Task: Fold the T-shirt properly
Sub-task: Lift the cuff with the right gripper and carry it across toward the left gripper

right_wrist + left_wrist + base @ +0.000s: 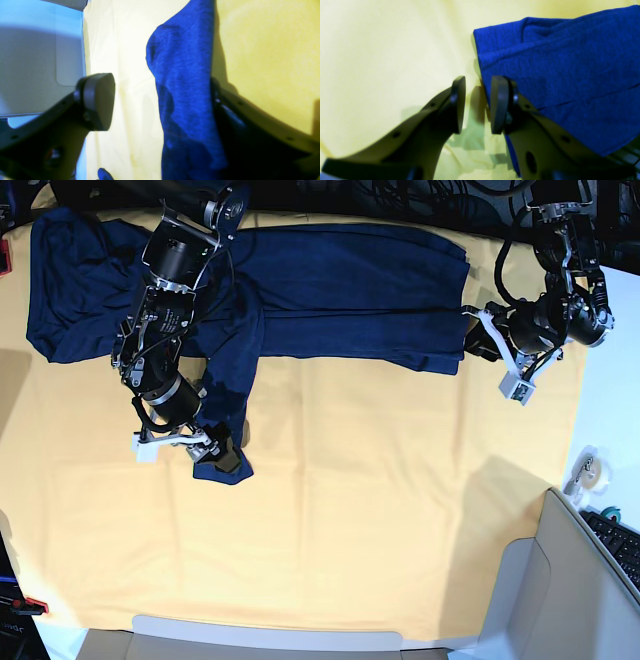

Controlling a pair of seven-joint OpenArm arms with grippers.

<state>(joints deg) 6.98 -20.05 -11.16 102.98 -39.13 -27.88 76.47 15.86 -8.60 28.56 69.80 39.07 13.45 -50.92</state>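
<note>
Right gripper (160, 105) has its jaws wide apart, with the loose sleeve (182, 100) of the T-shirt (330, 290) hanging in the gap: cloth lies against the far finger, while the near finger (97, 102) stands well clear of it with only yellow cloth (262, 50) behind. So no pinch yet, just drape over one pad, as far as the wrist view shows. Main risk, as I judge it: if this arm moves sideways before the jaws meet, the thin knit slides off the pad and the sleeve drops crooked across the body panel. Second risk: closing too low catches the yellow cloth along with the sleeve and drags the whole underlay, shirt included. Left gripper (477, 105) has a narrow gap between its pads with nothing in it; the shirt's hem corner (490, 75) lies well below its right-hand pad and does not touch it, with bare yellow cloth between the pads. If it closes where it is, it probably grabs air rather than hem. In the base view the shirt body lies spread flat between the two arms, the sleeve trailing down to the right gripper. With one side unheld, any pull from the other side would likely skew the fold line.
</note>
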